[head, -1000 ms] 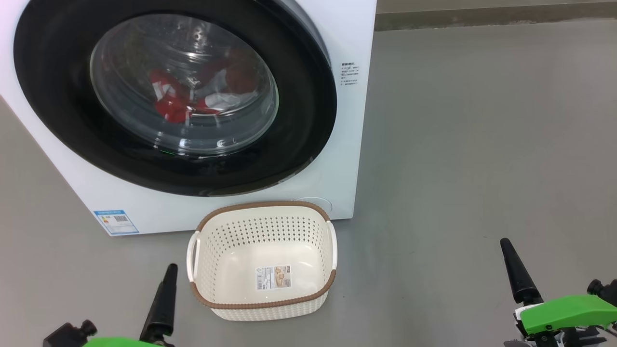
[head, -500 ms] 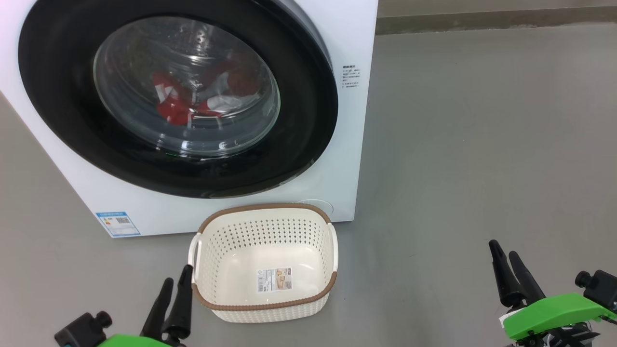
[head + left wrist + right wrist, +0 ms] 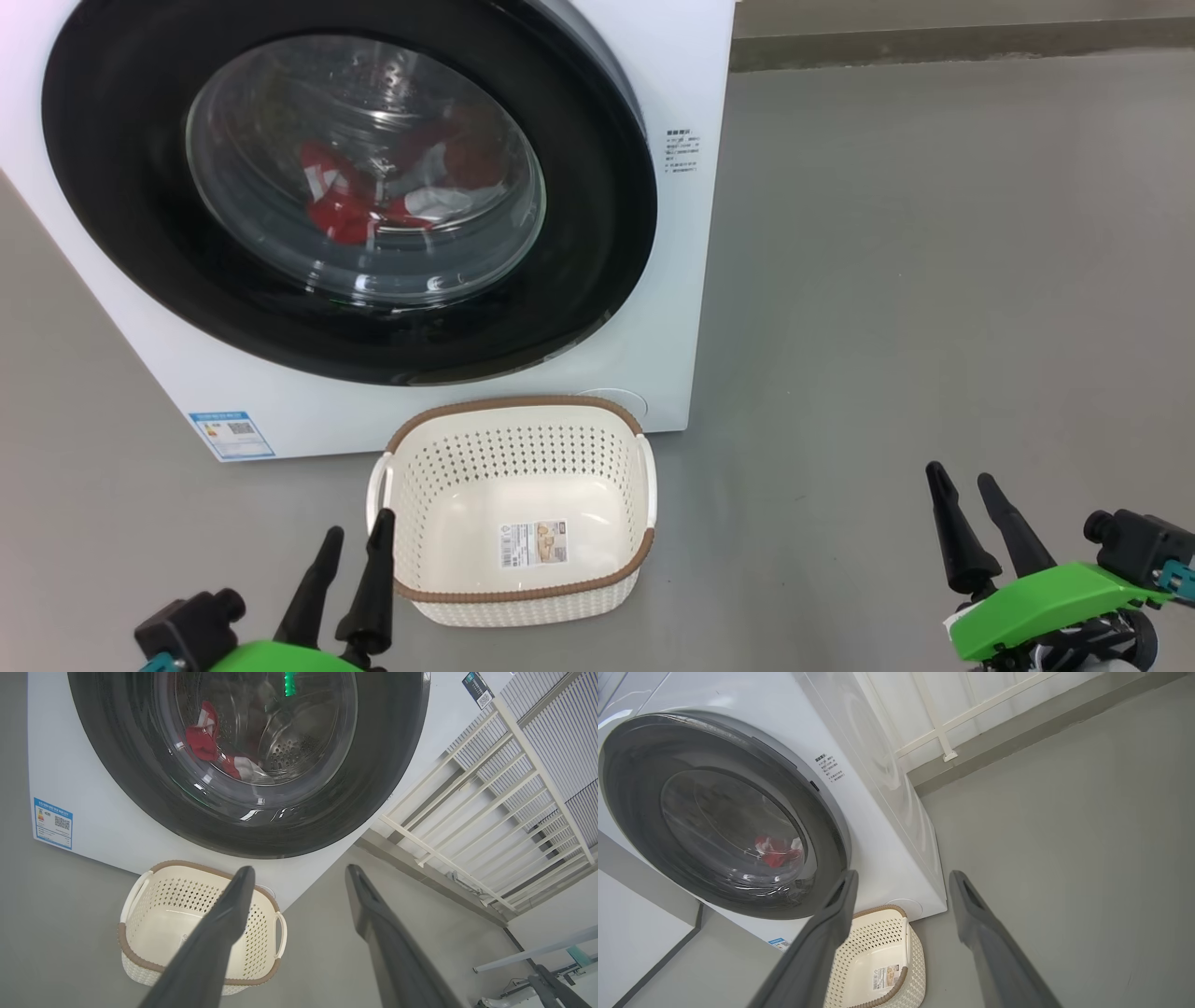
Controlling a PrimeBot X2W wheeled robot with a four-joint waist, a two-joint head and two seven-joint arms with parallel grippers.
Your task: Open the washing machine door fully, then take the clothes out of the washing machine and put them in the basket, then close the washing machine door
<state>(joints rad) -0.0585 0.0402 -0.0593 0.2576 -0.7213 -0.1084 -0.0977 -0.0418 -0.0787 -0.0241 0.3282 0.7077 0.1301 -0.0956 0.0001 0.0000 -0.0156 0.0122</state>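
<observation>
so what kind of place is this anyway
Likely a laundry corner: a white front-loading washing machine on a bare grey floor, a cream basket before it, a pale railing beside it.

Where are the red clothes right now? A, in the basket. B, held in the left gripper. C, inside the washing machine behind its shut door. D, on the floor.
C: the clothes show through the glass of the shut washing machine door, and the basket holds no fabric.

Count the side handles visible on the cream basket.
2. On the basket, the left handle sits at its left side, the right handle at its right side. None seems hidden.
</observation>
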